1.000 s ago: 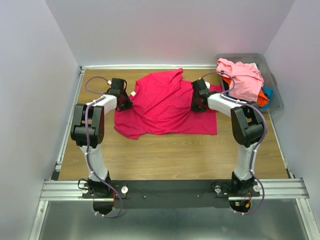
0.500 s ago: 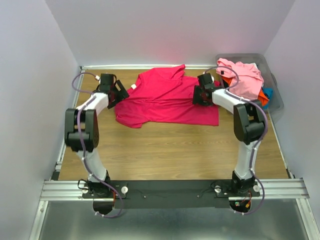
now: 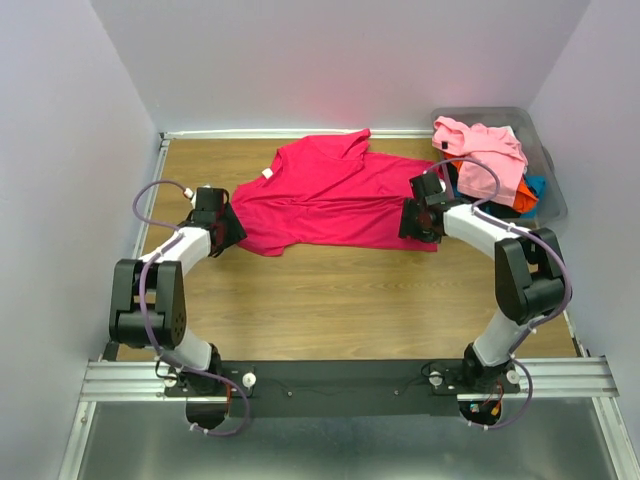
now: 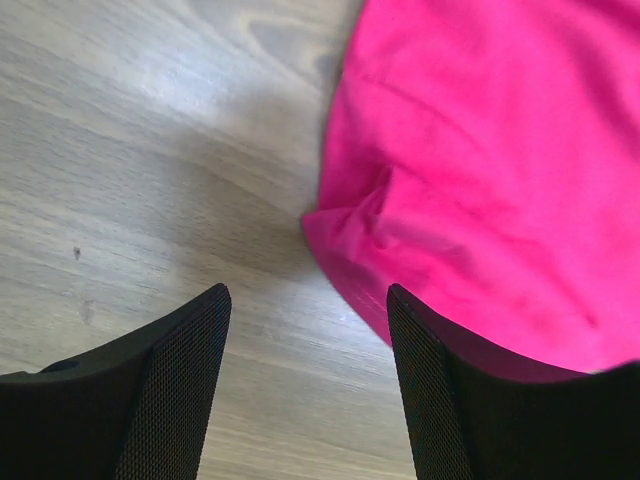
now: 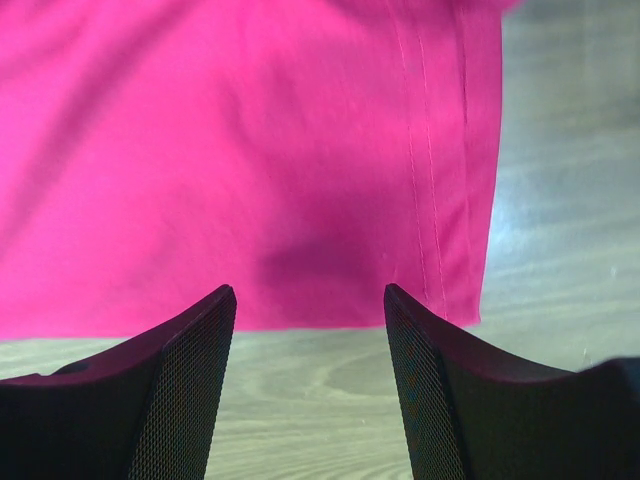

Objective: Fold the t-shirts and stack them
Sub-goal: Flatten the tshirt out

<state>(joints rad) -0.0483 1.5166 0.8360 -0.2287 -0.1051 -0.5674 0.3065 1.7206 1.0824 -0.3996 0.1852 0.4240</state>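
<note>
Crimson-magenta t-shirt (image 3: 330, 200) lies spread on the far half of the wooden desk (image 3: 330, 300), its long axis running left to right. Its near-left corner sits just ahead of the left hand (image 3: 224, 226) and its near-right hem corner just ahead of the right hand (image 3: 416, 218). Both hands stand apart, gripping nothing.

Light: we see bright, even overhead light.
Shadows: we find soft ones on the table (image 4: 230, 170) beside the crimson t-shirt (image 4: 500, 150).
Glare: pale sheen on our right-wrist wood.
Blur: wrist views slightly soft.
</note>
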